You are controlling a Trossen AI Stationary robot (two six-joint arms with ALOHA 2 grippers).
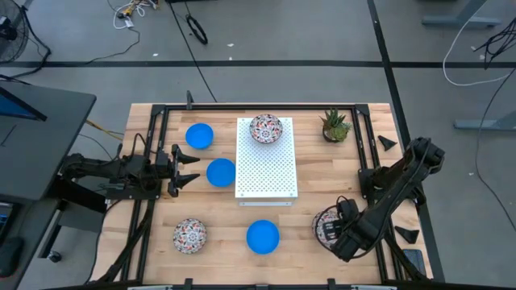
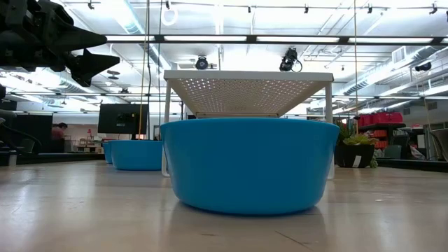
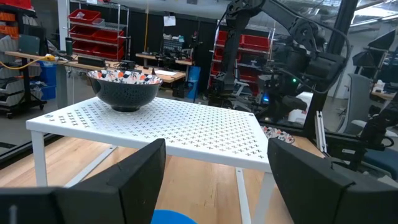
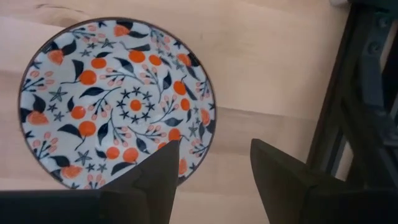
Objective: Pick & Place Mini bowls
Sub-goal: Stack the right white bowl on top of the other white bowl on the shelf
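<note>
The right gripper (image 4: 211,180) is hanging over the floral bowl (image 4: 118,102) at the near right of the table (image 1: 145,213), fingers spread, nothing between them. In the right wrist view one finger is sitting over the bowl's inside and the other just past its rim, so it's looking like a rim pinch is being set up.

What's worrying: that rim is thin and curved, so if the fingers are closing off-center the bowl could be tipping or skating away across the wood. The table's black frame rail (image 4: 367,93) is also running right beside the bowl, so a sloppy descent could be clipping it.

The left gripper (image 1: 187,169) is waiting at mid-left, also spread wide and empty, pointing at the blue bowl (image 1: 220,172) just beside the white perforated board (image 1: 266,173).

Counting from the high view: three blue bowls, one at the far left (image 1: 199,135), the one by the board, and one near the front edge (image 1: 263,237). Three floral ones too: on the board's far end (image 1: 266,128), front left (image 1: 189,235), and the one under the right gripper. One board, one potted plant (image 1: 334,126).
</note>
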